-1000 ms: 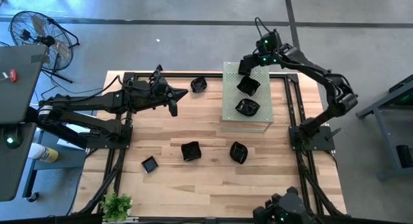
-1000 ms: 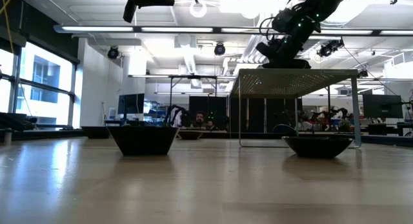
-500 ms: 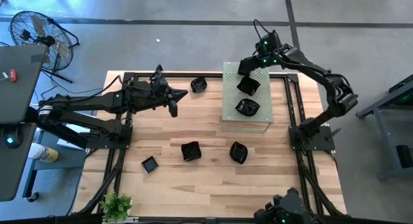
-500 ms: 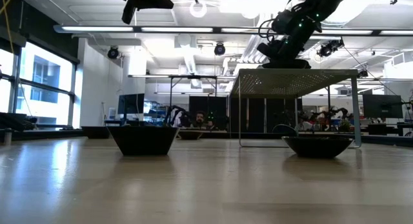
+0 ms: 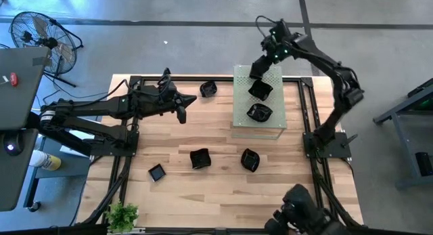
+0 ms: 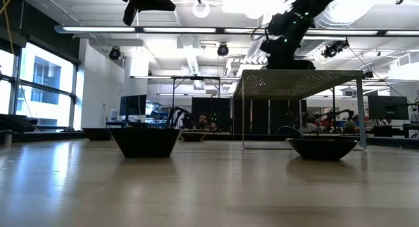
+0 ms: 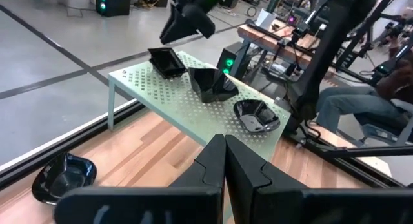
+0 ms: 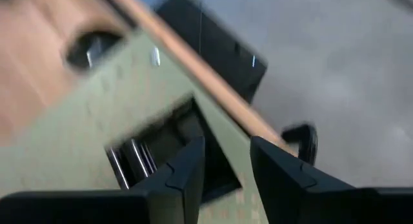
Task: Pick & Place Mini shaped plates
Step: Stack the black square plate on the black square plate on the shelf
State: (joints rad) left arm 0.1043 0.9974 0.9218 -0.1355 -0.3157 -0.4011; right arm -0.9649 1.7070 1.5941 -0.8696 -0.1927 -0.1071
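Note:
Three black mini plates sit on the pale green perforated board [image 5: 270, 126]: one at its far end [image 7: 166, 61], one in the middle [image 5: 260, 90] and one nearer [image 5: 259, 113]. My right gripper [image 8: 226, 169] hovers open just above the far plate [image 8: 171, 137], clear of it in the left wrist view. Several more plates lie on the wooden table: one by the far edge [image 5: 208, 89] and three toward the near side [image 5: 199, 158], [image 5: 250, 160], [image 5: 157, 172]. My left gripper [image 5: 181, 113] hangs shut and empty high above the table's far left part.
The board is a raised shelf on thin legs [image 6: 298, 73] at the table's far right. A black frame [image 5: 308, 113] runs along the table's edges. A fan [image 5: 40, 35] stands off the far left corner and a small plant [image 5: 123, 215] at the near left corner.
My right gripper has opened and let go of the plate at the board's far end. It has then risen a little and rolled, drawing back toward the far edge. The plate stays on the board.

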